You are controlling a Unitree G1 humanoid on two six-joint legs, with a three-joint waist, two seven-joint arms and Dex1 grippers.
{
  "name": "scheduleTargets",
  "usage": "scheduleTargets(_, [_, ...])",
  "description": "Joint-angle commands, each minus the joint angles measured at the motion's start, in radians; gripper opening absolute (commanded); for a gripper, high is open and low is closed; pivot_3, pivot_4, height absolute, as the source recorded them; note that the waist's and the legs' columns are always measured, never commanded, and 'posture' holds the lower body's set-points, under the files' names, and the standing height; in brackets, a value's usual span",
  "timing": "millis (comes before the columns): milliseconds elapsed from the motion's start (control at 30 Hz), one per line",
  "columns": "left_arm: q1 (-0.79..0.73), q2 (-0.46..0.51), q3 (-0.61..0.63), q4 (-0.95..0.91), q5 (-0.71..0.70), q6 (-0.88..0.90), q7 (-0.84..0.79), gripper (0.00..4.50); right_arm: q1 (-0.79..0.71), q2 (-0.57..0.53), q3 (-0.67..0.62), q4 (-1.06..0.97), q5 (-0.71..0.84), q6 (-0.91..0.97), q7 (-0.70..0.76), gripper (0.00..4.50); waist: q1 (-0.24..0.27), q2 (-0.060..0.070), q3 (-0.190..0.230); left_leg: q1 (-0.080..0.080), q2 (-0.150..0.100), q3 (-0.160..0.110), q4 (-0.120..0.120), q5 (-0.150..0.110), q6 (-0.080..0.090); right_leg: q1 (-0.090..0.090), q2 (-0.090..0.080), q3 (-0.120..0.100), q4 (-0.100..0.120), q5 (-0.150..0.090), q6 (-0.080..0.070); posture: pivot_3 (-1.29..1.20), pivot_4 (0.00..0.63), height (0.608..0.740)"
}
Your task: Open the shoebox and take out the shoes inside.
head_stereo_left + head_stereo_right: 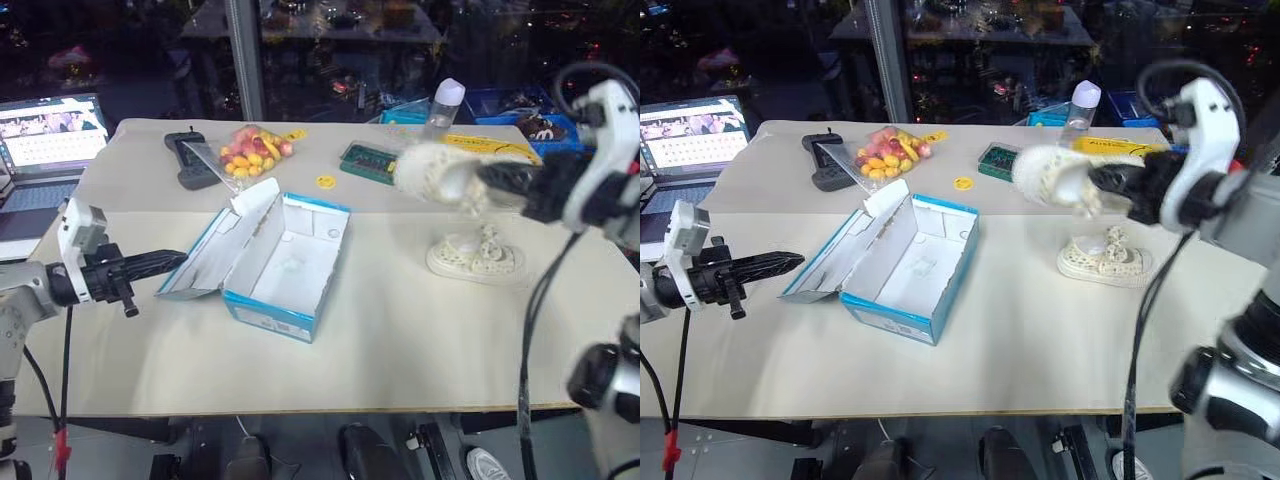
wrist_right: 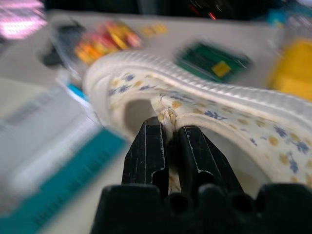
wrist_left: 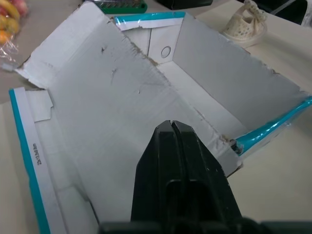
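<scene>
A: Where's the second shoe (image 1: 435, 172) rel. to the landing spot?

B: Up in the air, pinched at its collar edge by the right gripper (image 2: 169, 127); fingers nearly closed on the rim, w/ just the shoe wall between them; its long axis runs roughly level, toe end pointing toward the robot's left. The first shoe (image 1: 476, 256) sits on the table (image 1: 420, 330) below and a bit to the right of the held one; so the drop spot, I'd judge, is just beside it, down from the fingers.

A: And the shoebox (image 1: 290, 262)?

B: Open and empty, white inside showing, lid (image 1: 222, 245) flopped out on the box's left; it lies well left of the right arm, nearer the left gripper (image 3: 171, 127); that one's fingers are fully closed, holding nothing, tips aimed over the lid, whether touching I can't tell.

A: Anything in the way?

B: Not much; clear bottle (image 1: 443, 106), green case (image 1: 368, 162) and yellow box (image 1: 490, 147) stand behind the shoes toward the far edge; snack bag (image 1: 250, 152), black controller (image 1: 190, 158) and laptop (image 1: 45, 140) are far left. Main risk is setting the held shoe on top of the first.
</scene>
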Motion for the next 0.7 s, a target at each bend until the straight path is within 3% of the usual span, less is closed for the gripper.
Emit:
scheduleTargets(33, [-0.032, -0.01, -0.019, 0.008, 0.011, -0.026, -0.016, 0.0, 0.14, -0.188, -0.082, -0.015, 0.192, 0.007, 0.009, 0.01, 0.004, 0.0, 0.0, 0.0, 0.0, 0.0, 0.0, 0.0, 0.0, 0.0, 0.0, 0.0, 0.0, 0.0, 0.0, 0.0, 0.15, 0.726])
scheduleTargets(167, [-0.053, -0.018, -0.045, 0.029, 0.023, -0.037, -0.029, 0.0, 0.287, -0.261, -0.113, -0.01, 0.295, 0.007, -0.025, 0.01, 0.003, 0.0, 0.0, 0.001, 0.0, 0.0, -0.002, 0.0, 0.0, 0.001, 0.0, 0.0, -0.002, 0.0, 0.0, 0.0, 0.15, 0.726])
scheduleTargets(333, [-0.082, -0.029, -0.065, 0.044, 0.032, -0.04, -0.034, 0.0, 0.411, -0.2, -0.097, -0.037, 0.298, 0.007, -0.088, 0.01, -0.004, 0.0, 0.0, 0.002, 0.0, 0.001, -0.001, 0.002, 0.003, 0.001, 0.0, 0.002, -0.001, 0.003, 0.001, 0.0, 0.15, 0.726])
scheduleTargets(533, [-0.089, -0.033, -0.071, 0.042, 0.033, -0.035, -0.034, 0.0, 0.424, -0.09, 0.034, 0.002, 0.15, -0.04, -0.16, 0.01, -0.007, 0.0, 0.0, 0.003, -0.001, 0.001, 0.0, 0.003, 0.005, 0.002, 0.0, 0.003, -0.001, 0.005, 0.002, 0.0, 0.15, 0.726])
scheduleTargets(700, [-0.088, -0.032, -0.066, 0.032, 0.03, -0.03, -0.03, 0.0, 0.404, -0.061, 0.142, 0.066, 0.022, -0.102, -0.154, 0.01, -0.008, 0.0, 0.0, 0.002, -0.001, 0.001, 0.001, 0.004, 0.006, 0.002, 0.0, 0.003, -0.001, 0.006, 0.002, 0.0, 0.15, 0.726])
